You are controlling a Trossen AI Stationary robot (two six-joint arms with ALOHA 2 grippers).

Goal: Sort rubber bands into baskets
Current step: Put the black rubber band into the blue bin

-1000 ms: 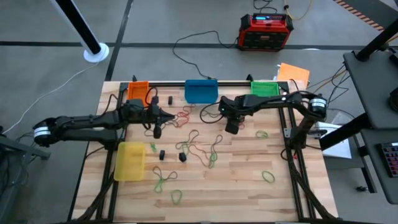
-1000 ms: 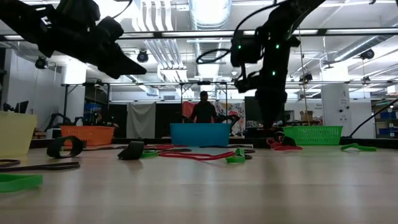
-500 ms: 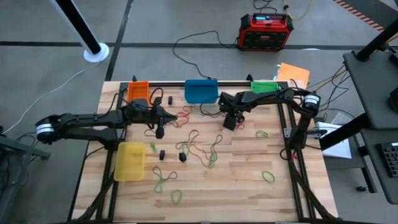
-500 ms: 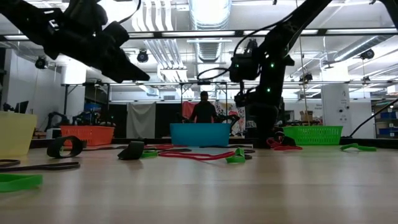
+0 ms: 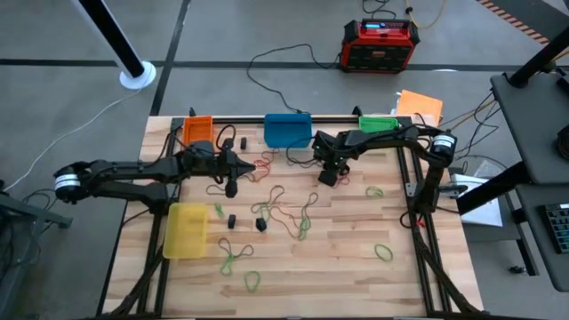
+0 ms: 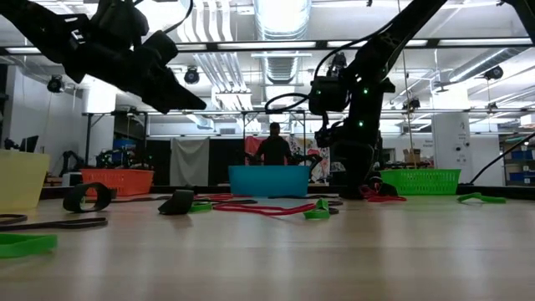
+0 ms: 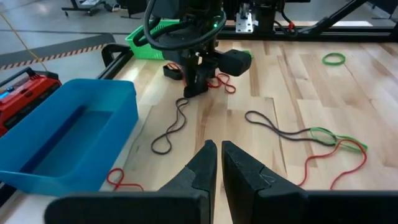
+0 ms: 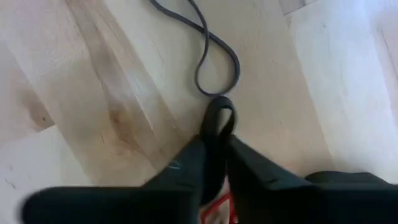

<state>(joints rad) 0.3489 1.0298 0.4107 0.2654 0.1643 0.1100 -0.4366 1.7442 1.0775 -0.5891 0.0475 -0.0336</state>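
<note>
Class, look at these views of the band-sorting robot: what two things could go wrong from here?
1. The right gripper pinches only the end of a black band, which might slip out on lifting.
2. A red band lies right beside that gripper and could get dragged along.

We saw a pale bench (image 5: 356,267) of light wood planks. At its far edge stood an orange basket (image 5: 198,131), a blue basket (image 5: 287,130) and a green basket (image 5: 379,125); a translucent yellow basket (image 5: 186,229) sat nearer, on the left. Both arms were dark, and the right gripper (image 8: 214,163) was black with a black rubber band (image 8: 219,121) looped between its fingers. Green rubber bands (image 5: 383,252) lay near right, a red-brown rubber band (image 7: 221,82) by the right arm. On the grey floor beyond sat a red-and-black power box (image 5: 380,44).
</note>
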